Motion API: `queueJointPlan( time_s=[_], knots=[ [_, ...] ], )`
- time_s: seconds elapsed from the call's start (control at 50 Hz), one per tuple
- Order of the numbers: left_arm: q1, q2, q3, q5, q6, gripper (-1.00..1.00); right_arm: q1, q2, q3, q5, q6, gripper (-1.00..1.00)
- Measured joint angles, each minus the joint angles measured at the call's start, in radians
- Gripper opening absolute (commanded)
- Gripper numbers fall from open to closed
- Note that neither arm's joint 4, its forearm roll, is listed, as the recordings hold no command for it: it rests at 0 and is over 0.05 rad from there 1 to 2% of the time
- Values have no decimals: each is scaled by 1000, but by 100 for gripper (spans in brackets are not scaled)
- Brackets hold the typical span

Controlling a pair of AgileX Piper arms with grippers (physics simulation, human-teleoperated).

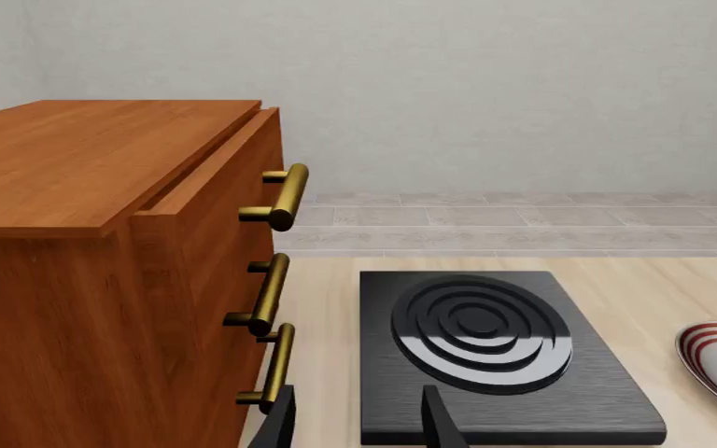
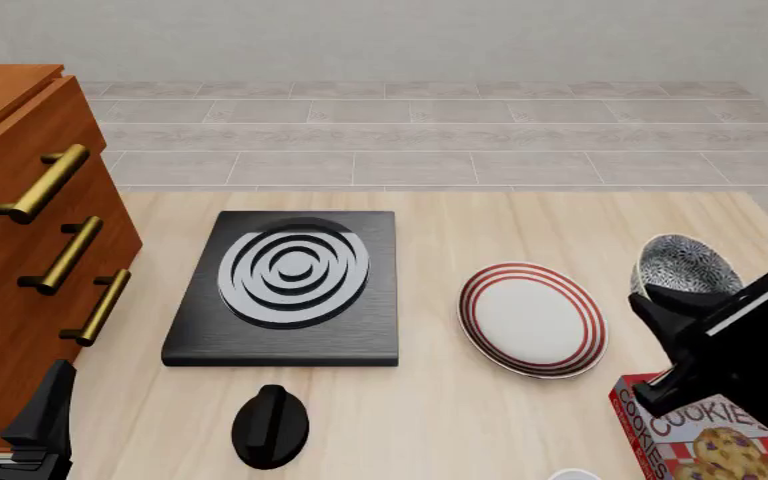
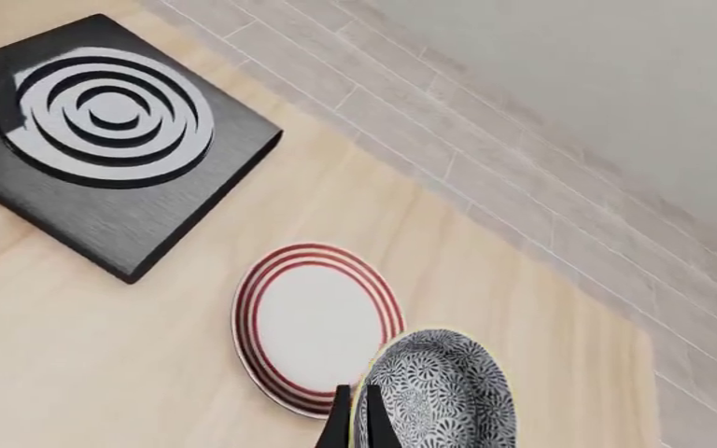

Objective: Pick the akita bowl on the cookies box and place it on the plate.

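The akita bowl (image 2: 687,263) hangs tilted in the air at the right, above the table and just right of the plate (image 2: 531,318). My right gripper (image 2: 651,302) is shut on its rim. In the right wrist view the two fingers (image 3: 340,425) pinch the edge of the akita bowl (image 3: 440,392), with the plate (image 3: 315,322) lying right beside it. The cookies box (image 2: 704,435) lies at the front right, partly hidden under my right arm. My left gripper (image 2: 8,402) stands open at the front left, holding nothing. Its fingers (image 1: 277,425) point toward the burner.
A black square stove burner (image 2: 284,285) lies left of the plate, with a black knob (image 2: 271,425) in front of it. A wooden cabinet (image 2: 24,230) with brass handles fills the left side. The table's far edge meets a tiled floor.
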Motion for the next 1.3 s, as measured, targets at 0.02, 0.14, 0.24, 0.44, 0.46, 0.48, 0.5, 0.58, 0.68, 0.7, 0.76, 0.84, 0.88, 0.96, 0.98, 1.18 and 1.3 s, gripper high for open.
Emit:
queueJointPlan(
  time_s=[0.02,0.14,0.24,0.44,0.46,0.48,0.5,0.58,0.68,0.7,0.76,0.84,0.88,0.96,0.98,1.18,1.3],
  knots=[
    [0,0,0,0,0,100,5,6,2,-6,2,-100],
    [0,0,0,0,0,100,29,44,17,-44,8,-100],
    [0,0,0,0,0,100,49,80,26,-75,18,-100],
    [0,0,0,0,0,100,95,158,29,-130,51,-100],
    [0,0,0,0,0,100,99,165,29,-135,54,-100],
    [0,0,0,0,0,100,102,173,29,-140,57,-100],
    [0,0,0,0,0,100,106,180,28,-144,59,-100],
    [0,0,0,0,0,100,120,207,27,-162,70,-100],
    [0,0,0,0,0,100,136,239,22,-181,80,-100],
    [0,0,0,0,0,100,138,244,21,-184,81,-100],
    [0,0,0,0,0,100,144,259,17,-192,84,-100],
    [0,0,0,0,0,100,149,281,10,-203,85,-100],
    [0,0,0,0,0,100,147,294,7,-209,83,-100],
    [0,0,0,0,0,100,137,316,-1,-219,79,-100],
    [0,0,0,0,0,100,134,320,-3,-221,78,-100],
    [0,0,0,0,0,100,115,377,-23,-245,71,-100],
    [0,0,0,0,0,100,112,419,-32,-266,72,-100]
  ],
)
